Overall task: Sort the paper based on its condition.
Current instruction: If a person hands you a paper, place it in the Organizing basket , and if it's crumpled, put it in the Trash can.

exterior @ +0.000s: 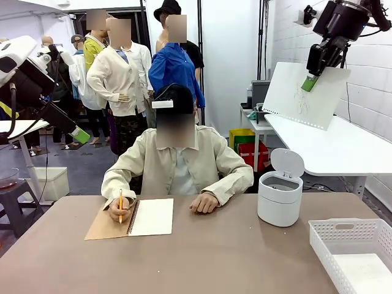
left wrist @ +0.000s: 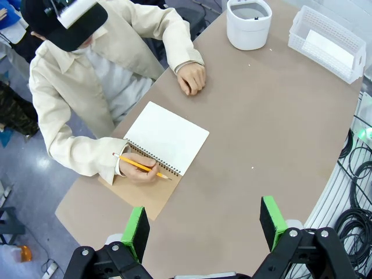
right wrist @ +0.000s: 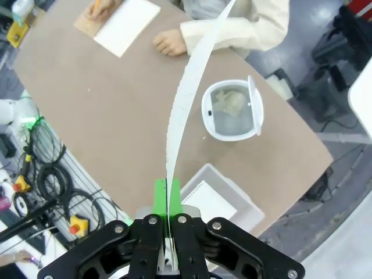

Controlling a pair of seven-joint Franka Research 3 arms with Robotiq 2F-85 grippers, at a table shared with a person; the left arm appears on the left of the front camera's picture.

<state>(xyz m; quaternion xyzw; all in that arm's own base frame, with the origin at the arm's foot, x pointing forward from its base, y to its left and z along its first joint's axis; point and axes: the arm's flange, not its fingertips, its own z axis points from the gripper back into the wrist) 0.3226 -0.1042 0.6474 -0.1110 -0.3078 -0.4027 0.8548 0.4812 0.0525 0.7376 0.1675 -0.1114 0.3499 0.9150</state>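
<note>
Currently the right gripper is clamped tight on one edge of a thin white sheet of paper, green pads pinched flat against it. I see the sheet curving away from the fingers, its perforated edge showing. In the front view it's held high in the air at the right, with a faint scribble on its face. Left gripper has its jaws spread wide with nothing between them, hovering over the near edge of the brown tabletop.

On the table, near right: white slotted plastic basket with a flat white sheet in it. Beyond it: round white bin, lid flipped up, crumpled paper inside. Far side: spiral notebook with brown kraft cover lying open. Person's hand holds a yellow pencil on it, the other hand rests as a fist beside it.

Behind: white table against a white brick wall.
</note>
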